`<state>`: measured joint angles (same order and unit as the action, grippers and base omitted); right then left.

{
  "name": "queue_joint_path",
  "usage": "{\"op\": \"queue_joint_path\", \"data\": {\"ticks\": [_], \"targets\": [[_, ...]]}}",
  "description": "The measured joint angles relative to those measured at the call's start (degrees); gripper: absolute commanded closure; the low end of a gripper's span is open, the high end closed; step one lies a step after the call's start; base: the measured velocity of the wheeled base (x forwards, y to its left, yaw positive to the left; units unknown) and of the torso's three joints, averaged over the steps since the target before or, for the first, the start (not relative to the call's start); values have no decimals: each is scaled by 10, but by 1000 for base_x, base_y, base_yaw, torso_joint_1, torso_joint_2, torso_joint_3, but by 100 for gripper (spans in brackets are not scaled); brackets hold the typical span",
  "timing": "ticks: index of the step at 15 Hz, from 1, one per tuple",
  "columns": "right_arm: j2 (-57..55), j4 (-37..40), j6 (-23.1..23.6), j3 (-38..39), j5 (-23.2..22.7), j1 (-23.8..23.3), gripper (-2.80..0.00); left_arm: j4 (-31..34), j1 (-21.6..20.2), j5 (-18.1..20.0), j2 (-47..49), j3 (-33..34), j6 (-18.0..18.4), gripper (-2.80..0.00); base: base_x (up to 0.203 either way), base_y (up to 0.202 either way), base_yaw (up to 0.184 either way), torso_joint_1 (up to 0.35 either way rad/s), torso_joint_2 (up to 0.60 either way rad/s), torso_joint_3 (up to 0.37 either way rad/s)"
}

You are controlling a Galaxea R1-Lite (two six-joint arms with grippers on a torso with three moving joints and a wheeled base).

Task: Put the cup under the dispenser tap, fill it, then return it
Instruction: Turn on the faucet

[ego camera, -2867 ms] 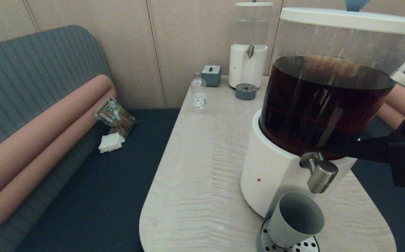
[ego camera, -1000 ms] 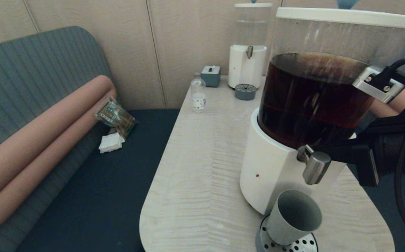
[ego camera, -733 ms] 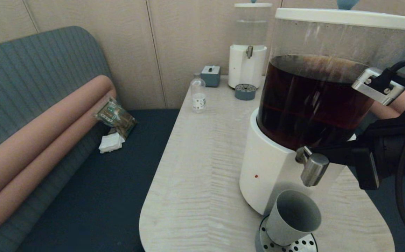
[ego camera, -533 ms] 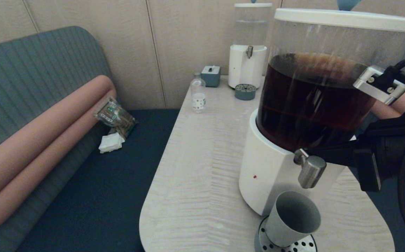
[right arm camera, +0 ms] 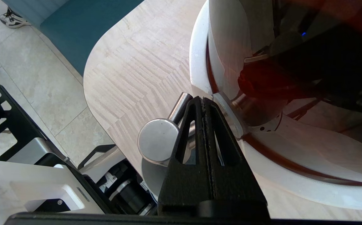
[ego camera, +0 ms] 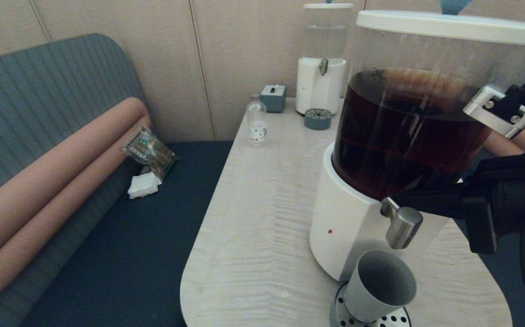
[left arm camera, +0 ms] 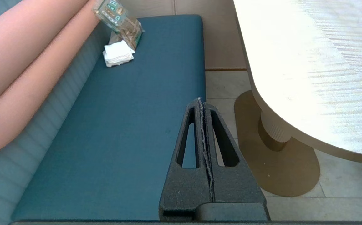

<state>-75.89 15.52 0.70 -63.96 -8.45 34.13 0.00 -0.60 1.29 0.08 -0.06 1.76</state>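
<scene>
The grey-green cup [ego camera: 379, 286] stands on the round perforated drip tray [ego camera: 391, 319] below the brushed-steel tap [ego camera: 403, 227] of the big dispenser [ego camera: 348, 218] with dark brown liquid. I see no liquid in the cup. My right gripper [ego camera: 396, 200] is shut with nothing held, its black fingers lying against the tap's stem right behind the steel cylinder [right arm camera: 158, 144]; the tips [right arm camera: 203, 99] touch the dispenser body. My left gripper [left arm camera: 201, 100] is shut and parked over the blue bench seat, off the table's left side.
A small clear bottle [ego camera: 257, 122], a small grey box [ego camera: 273, 97] and a small clear-liquid dispenser [ego camera: 321, 81] with its grey tray [ego camera: 318, 119] stand at the table's far end. The table edge [ego camera: 189, 272] drops to the bench, where a packet [ego camera: 149, 152] and napkin [ego camera: 143, 185] lie.
The right gripper has come in from the right and now rests on the tap's stem. The dispenser has shifted slightly and its liquid sloshes. The cup stays on the tray.
</scene>
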Motion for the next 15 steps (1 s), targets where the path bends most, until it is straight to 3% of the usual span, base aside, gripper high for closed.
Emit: {"op": "queue_joint_path", "data": {"ticks": [15], "targets": [[0,-46,-6,14,-3,10,0,0,0,0,0,0,0,0,0,0,0,0,0,0]]}}
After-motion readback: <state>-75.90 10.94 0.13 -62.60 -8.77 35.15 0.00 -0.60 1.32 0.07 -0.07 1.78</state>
